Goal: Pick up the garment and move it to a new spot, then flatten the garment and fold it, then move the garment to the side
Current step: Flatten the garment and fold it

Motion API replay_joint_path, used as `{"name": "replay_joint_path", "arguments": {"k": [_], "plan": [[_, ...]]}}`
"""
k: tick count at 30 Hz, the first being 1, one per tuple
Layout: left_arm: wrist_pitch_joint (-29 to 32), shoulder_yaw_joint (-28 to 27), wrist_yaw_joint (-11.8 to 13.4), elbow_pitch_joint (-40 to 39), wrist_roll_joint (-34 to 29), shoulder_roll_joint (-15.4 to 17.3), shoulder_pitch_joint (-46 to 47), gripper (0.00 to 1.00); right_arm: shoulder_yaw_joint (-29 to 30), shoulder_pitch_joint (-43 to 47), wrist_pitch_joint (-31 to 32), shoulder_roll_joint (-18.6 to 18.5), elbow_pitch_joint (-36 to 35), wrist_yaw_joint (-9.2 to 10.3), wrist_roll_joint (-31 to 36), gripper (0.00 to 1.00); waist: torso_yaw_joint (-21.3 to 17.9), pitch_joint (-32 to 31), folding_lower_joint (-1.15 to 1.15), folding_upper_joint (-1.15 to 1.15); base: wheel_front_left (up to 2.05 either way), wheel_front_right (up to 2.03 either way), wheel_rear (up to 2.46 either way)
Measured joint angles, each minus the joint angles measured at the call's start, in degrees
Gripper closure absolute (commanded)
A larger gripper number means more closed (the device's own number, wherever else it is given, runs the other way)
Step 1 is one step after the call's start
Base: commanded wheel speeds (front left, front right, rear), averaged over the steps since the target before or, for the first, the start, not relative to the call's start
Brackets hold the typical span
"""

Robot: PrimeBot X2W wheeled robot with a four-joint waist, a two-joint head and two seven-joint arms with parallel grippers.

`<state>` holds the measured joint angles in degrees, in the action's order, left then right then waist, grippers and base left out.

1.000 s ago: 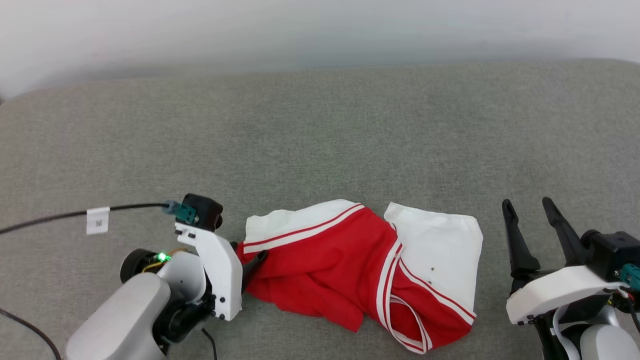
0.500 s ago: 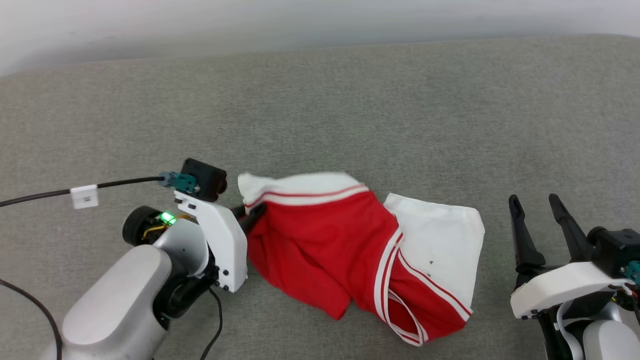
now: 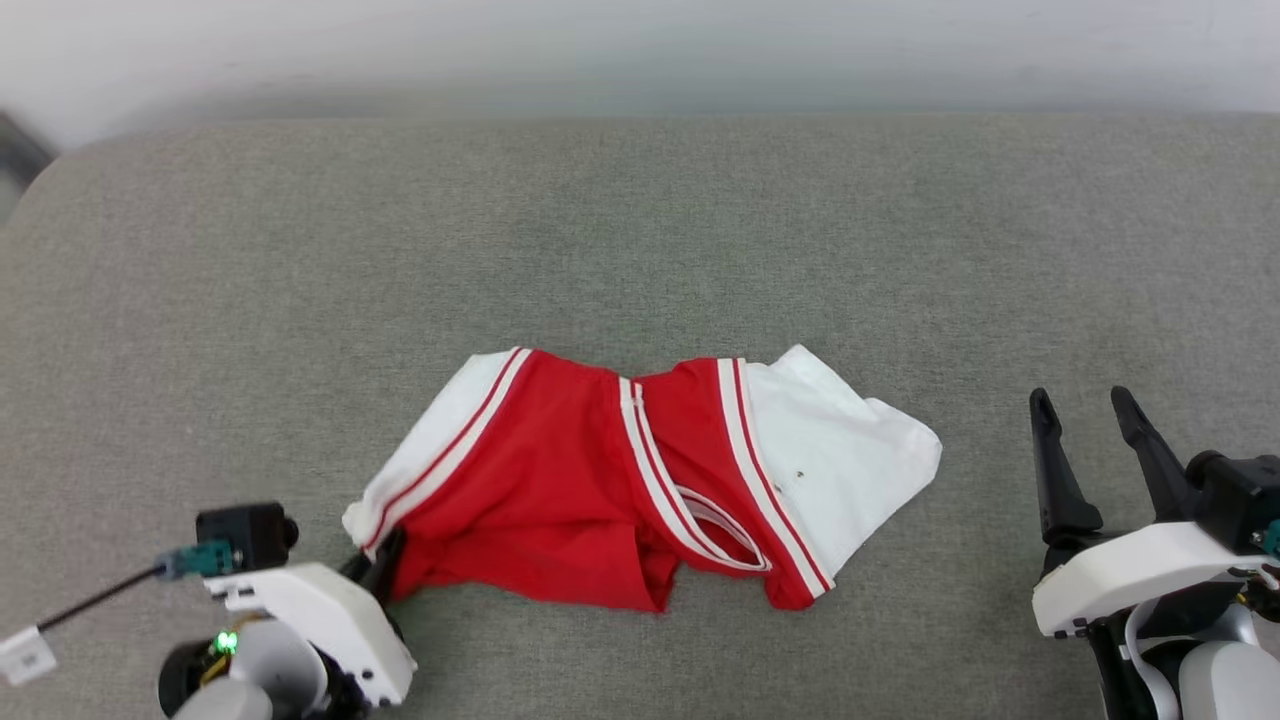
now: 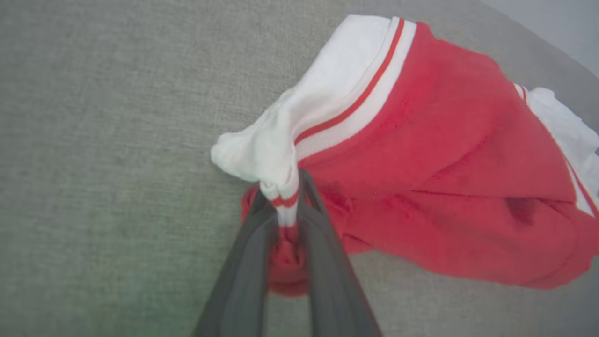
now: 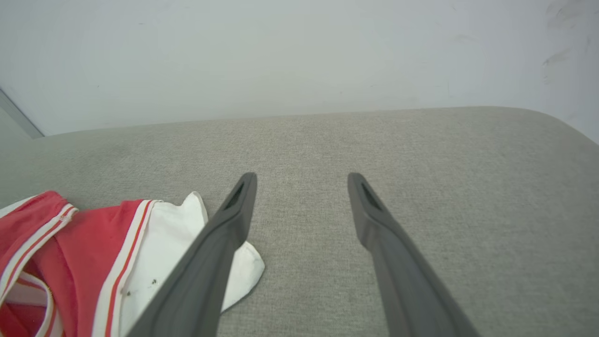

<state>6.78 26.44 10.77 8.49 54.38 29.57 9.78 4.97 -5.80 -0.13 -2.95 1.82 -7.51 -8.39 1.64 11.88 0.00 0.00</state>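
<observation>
The garment (image 3: pixel 560 480), red with white sleeves and red-and-white stripe trim, lies crumpled on the grey surface in the head view. My left gripper (image 3: pixel 385 555) is at its near-left corner, shut on the garment. In the left wrist view the two dark fingers (image 4: pixel 252 243) pinch a bunched white and striped sleeve edge, and the red body of the garment (image 4: pixel 421 154) trails away to the right. My right gripper (image 3: pixel 1080 400) stands open to the right of the garment and apart from it. Between its spread fingers, the right gripper (image 5: pixel 303 180) has only bare grey fabric; the garment (image 5: pixel 93 243) lies to their left.
The grey fabric surface (image 3: pixel 640 250) stretches wide behind and beside the garment, with a rounded back-left corner. A pale wall (image 3: pixel 640 50) runs along its far edge. A black cable with a white tag (image 3: pixel 25 655) trails from my left wrist at the lower left.
My left gripper has shut on the garment's left sleeve edge and pulled it toward the near left. The garment has swung round and spread out. The right gripper has stayed open in place.
</observation>
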Motion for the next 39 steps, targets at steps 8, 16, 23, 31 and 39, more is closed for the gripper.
{"name": "replay_joint_path", "arguments": {"k": [8, 16, 23, 31, 39], "plan": [[-7.72, 0.32, 0.7, 1.59, -3.48, -2.83, -0.37, 0.0, 0.88, 1.14, 1.19, 0.0, -0.71, 0.0, 0.87, 0.0, 1.12, -1.84, 0.0, 0.0, 0.0, 0.0, 0.0], [-19.41, 0.36, 2.85, -1.9, -13.4, -2.6, 2.57, 0.0, 1.03, 2.72, 2.09, -0.01, -0.87, 0.0, 0.9, 0.0, 0.83, -5.22, 0.0, 0.0, 0.0, 0.0, 0.0], [-21.31, -0.03, 3.52, -6.15, -17.41, -2.87, 1.91, 0.0, 1.55, 3.76, 2.71, -0.01, -0.83, 0.0, 0.24, 0.0, 0.43, -7.44, 0.0, 0.0, 0.0, 0.0, 0.0], [-21.61, -0.09, 3.99, -8.57, -19.19, -3.57, 0.7, 0.0, 4.95, 3.87, 10.07, 0.0, 5.68, 0.0, -1.54, 0.0, 2.23, -7.72, 0.0, 0.0, 0.0, 0.0, 0.0], [-21.68, 1.05, 2.52, -8.4, -19.95, -6.21, 2.19, 0.0, 0.13, -5.64, 29.81, -0.53, 14.99, 0.0, -3.47, 0.0, 6.35, -5.17, 0.0, 0.0, 0.0, 0.0, 0.0]]}}
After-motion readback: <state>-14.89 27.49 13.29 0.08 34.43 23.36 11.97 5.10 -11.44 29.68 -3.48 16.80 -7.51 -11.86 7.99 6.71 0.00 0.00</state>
